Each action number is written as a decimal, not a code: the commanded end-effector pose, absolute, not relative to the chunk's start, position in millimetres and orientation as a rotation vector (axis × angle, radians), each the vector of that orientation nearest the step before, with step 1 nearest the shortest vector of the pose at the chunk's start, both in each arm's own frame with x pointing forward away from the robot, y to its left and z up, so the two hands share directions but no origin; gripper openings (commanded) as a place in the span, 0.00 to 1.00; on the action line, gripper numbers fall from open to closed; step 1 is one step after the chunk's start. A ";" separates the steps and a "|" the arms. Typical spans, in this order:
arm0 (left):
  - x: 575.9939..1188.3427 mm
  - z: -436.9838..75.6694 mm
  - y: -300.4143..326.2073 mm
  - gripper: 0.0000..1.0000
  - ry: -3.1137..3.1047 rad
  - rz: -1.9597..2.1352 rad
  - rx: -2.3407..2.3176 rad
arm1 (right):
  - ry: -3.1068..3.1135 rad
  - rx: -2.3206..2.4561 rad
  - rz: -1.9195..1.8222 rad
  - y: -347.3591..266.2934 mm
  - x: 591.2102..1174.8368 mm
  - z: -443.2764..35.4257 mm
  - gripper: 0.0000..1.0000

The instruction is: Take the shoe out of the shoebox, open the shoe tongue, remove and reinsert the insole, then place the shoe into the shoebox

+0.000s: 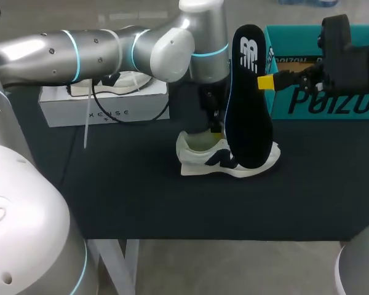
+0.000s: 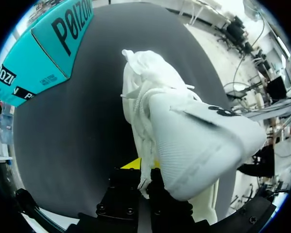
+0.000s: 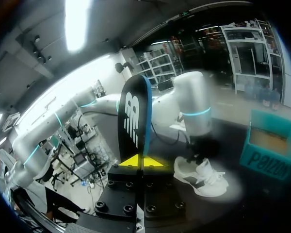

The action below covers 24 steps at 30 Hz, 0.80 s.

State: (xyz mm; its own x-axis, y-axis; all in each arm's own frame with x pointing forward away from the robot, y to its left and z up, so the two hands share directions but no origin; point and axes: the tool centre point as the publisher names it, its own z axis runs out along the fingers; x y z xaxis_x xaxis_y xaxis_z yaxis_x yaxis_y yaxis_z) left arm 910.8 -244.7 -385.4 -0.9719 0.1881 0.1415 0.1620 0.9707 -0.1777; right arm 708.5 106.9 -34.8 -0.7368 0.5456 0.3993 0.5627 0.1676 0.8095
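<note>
A white shoe (image 1: 197, 161) lies on the black table mat, toe to the right. My left gripper (image 1: 216, 127) comes down onto its middle and is shut on the shoe's tongue (image 2: 199, 141); close in the left wrist view, that gripper (image 2: 144, 167) pinches the white fabric beside the laces (image 2: 141, 116). My right gripper (image 1: 265, 82) is shut on the black insole (image 1: 249, 104), which stands upright over the shoe's toe end. In the right wrist view its yellow tips (image 3: 140, 161) clamp the insole (image 3: 133, 119), and the shoe (image 3: 201, 177) lies further ahead.
The open teal shoebox (image 1: 320, 101) stands at the back right, just behind my right gripper. A white box (image 1: 104, 107) with another white shoe on top sits at the back left. Bare black mat (image 1: 147, 203) stretches in front of the shoe.
</note>
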 end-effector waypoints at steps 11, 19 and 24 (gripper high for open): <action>953.8 -353.2 -232.8 0.00 -2.437 -0.019 -1.139 | -2.388 -1.138 -1.666 109.2 709.8 -35.9 0.00; 952.9 -342.0 -241.8 0.00 -1.941 -0.126 -1.628 | -2.388 -1.138 -1.666 109.2 709.8 -35.9 0.00; 946.4 -336.4 -250.7 0.00 -1.795 -0.198 -1.729 | -2.388 -1.138 -1.666 109.2 709.8 -35.9 0.00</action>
